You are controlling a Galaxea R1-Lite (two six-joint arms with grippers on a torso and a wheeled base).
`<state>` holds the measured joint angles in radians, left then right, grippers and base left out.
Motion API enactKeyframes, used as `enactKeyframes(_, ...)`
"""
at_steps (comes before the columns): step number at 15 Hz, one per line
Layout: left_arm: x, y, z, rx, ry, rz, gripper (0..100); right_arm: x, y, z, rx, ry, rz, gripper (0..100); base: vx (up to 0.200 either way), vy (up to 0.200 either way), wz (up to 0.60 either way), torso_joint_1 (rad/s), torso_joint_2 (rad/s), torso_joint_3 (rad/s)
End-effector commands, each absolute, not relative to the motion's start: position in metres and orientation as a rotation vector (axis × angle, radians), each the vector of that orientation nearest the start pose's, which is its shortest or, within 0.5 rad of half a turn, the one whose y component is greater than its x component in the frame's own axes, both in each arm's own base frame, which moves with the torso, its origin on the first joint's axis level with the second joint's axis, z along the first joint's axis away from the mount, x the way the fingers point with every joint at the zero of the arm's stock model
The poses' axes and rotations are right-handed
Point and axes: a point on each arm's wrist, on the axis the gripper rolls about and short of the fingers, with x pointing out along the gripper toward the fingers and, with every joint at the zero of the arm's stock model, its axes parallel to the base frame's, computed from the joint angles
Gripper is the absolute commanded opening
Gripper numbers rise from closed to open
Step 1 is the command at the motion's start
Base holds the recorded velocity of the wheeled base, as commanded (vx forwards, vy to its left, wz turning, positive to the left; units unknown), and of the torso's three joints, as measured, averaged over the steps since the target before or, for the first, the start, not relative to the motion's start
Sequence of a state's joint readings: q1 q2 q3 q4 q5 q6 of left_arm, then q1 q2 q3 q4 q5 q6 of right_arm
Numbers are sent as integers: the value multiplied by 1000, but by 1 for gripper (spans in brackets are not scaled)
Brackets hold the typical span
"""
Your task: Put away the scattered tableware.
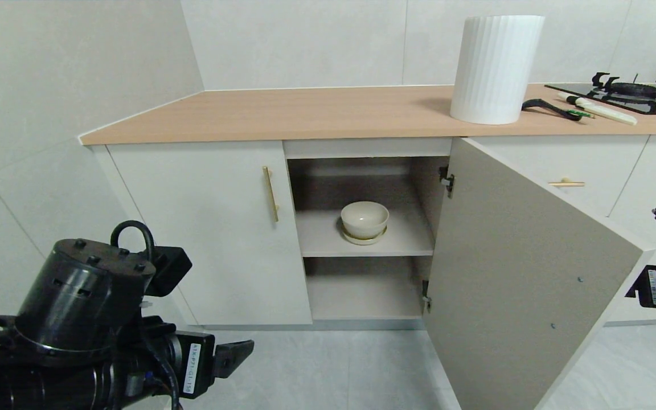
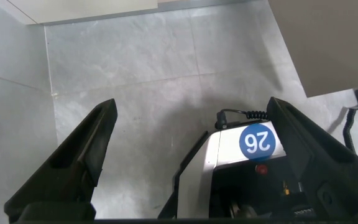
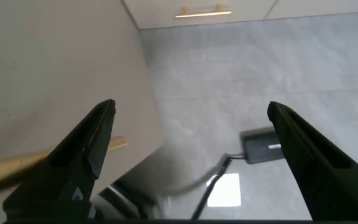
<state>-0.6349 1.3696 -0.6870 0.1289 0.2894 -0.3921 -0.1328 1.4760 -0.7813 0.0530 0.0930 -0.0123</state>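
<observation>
Left claw (image 2: pixel 191 107): spread wide, nothing between the fingers; low on the robot's left over bare floor tile (image 2: pixel 135 56), well apart from the cupboard (image 1: pixel 203 228)
Right claw (image 3: pixel 191 109): also wide open and empty; just beside the outer face of the open door (image 1: pixel 521 256), brass door handle (image 3: pixel 42 162) near one finger, contact not evident
Bowl (image 1: pixel 364 217): pale cream, glazed, round, upright, looks empty; sits on the plate on the middle shelf inside the cupboard, roughly centred in the opening
Plate (image 1: pixel 364 240): small, same cream tone, mostly hidden under the bowl with only the rim showing; lies flat on the shelf
Shelf (image 1: pixel 322 239): stowing judged done for bowl and plate, both well back from the front edge
Door: stands far open toward the robot's right; closing it looks like the step in hand. Next move calls for the right claw to press on the outer face or hook the handle, then sweep it round to the opening; left arm seems outside that arc
Countertop (image 1: pixel 305 111): tall white ribbed container (image 1: pixel 494 68), plus a black-handled tool (image 1: pixel 544 106) and a white stick (image 1: pixel 598 109) beside the stove (image 1: pixel 630 91); cannot tell whether these count as tableware to stow; if so, better to leave the door open for now
</observation>
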Motion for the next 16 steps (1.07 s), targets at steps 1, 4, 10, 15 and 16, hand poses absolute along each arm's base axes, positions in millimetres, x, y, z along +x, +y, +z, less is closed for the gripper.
enactKeyframes(1,160,-109,169,-9,775,-175,100,231,-17,174,124,733,9,100,0,0,0,0,0,0)
enactKeyframes(4,159,-109,169,-8,775,-176,100,232,4,170,150,719,76,100,0,0,0,0,0,0)
enactKeyframes(10,159,-109,170,-12,768,-178,100,239,64,151,146,771,270,100,0,0,0,0,0,0)
enactKeyframes(15,159,-109,174,-30,737,-188,100,268,133,139,74,724,463,100,0,0,0,0,0,0)
enactKeyframes(16,159,-109,174,-34,729,-188,100,276,144,138,68,720,483,100,0,0,0,0,0,0)
